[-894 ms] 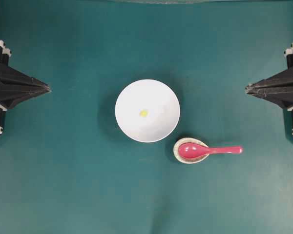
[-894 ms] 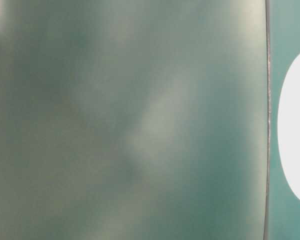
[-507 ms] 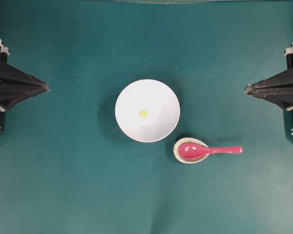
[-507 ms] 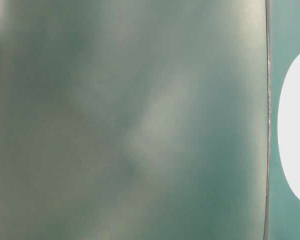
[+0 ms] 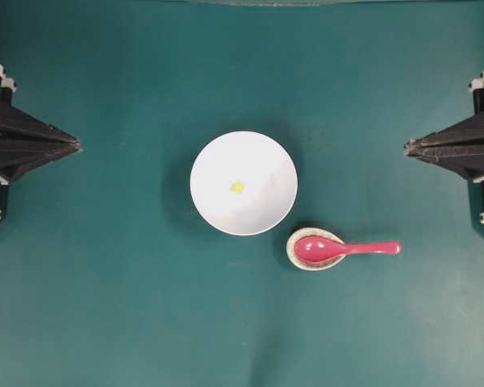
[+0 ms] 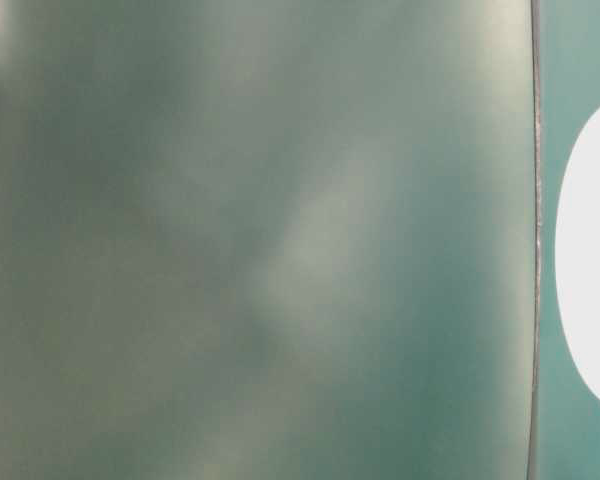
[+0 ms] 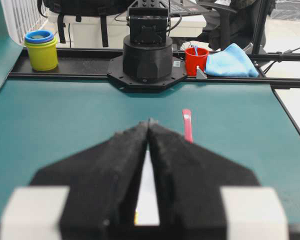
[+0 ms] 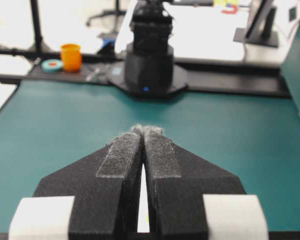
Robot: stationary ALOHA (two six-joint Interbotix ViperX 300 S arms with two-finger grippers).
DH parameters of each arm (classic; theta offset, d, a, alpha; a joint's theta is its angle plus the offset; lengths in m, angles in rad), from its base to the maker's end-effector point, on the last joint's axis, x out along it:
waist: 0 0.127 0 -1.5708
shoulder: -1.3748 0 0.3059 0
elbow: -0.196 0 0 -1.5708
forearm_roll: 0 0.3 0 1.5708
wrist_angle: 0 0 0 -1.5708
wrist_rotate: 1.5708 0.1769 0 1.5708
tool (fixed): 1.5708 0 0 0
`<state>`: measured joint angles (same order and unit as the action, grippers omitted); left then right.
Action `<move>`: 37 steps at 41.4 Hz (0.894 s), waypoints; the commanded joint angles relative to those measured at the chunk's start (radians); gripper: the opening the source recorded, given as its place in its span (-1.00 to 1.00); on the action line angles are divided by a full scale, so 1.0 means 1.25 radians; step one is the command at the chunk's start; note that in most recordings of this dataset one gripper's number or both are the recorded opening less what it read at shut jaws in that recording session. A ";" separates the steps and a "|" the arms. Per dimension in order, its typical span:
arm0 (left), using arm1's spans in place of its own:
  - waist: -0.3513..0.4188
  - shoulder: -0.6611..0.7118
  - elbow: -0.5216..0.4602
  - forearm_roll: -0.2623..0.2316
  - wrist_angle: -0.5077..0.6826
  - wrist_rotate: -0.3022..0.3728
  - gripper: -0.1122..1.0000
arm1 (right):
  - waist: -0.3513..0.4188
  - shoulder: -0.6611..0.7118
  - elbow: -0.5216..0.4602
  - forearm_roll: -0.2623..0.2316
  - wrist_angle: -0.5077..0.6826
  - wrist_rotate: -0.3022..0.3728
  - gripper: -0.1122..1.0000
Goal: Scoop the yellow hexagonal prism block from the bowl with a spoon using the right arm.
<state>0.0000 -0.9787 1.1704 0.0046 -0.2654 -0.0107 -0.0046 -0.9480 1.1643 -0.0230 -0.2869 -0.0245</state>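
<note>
A white bowl [image 5: 244,183] sits mid-table with the tiny yellow hexagonal prism block [image 5: 237,187] lying inside it. The pink-red spoon [image 5: 343,249] lies to the bowl's lower right, scoop on a speckled beige rest [image 5: 294,256], handle pointing right. My right gripper [image 5: 406,146] hangs shut and empty at the right edge, well away from the spoon. At the left edge, my left gripper [image 5: 79,146] is shut with its tips together. In the left wrist view, the bowl [image 7: 147,200] shows through the slit and the spoon handle [image 7: 187,125] beyond the left gripper [image 7: 149,121]. The right gripper [image 8: 143,129] has its tips touching.
In the table-level view, only a blurred green surface and the bowl's white edge [image 6: 588,250] show. The opposite arm base [image 7: 147,55] stands at the far table edge, with yellow cups [image 7: 41,49], a red cup [image 7: 196,59] and a blue cloth [image 7: 231,61] behind it.
The left arm shifted very slightly at the left edge. Bowl, block, spoon and right arm have not moved.
</note>
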 commanded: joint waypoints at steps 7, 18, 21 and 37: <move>-0.001 0.005 -0.021 0.001 -0.002 0.002 -0.61 | -0.001 0.017 -0.026 -0.002 -0.004 -0.001 -0.55; -0.001 0.005 -0.021 0.002 -0.001 0.004 -0.61 | -0.002 0.044 -0.023 -0.001 -0.002 0.011 -0.04; -0.001 0.005 -0.022 0.002 0.001 0.004 -0.61 | -0.002 0.054 -0.025 0.000 -0.004 0.011 -0.04; -0.001 0.005 -0.021 0.001 0.010 0.005 -0.61 | -0.001 0.082 -0.042 -0.001 0.000 0.009 -0.03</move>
<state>0.0000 -0.9787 1.1689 0.0046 -0.2500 -0.0077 -0.0061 -0.8468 1.1367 -0.0245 -0.2838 -0.0123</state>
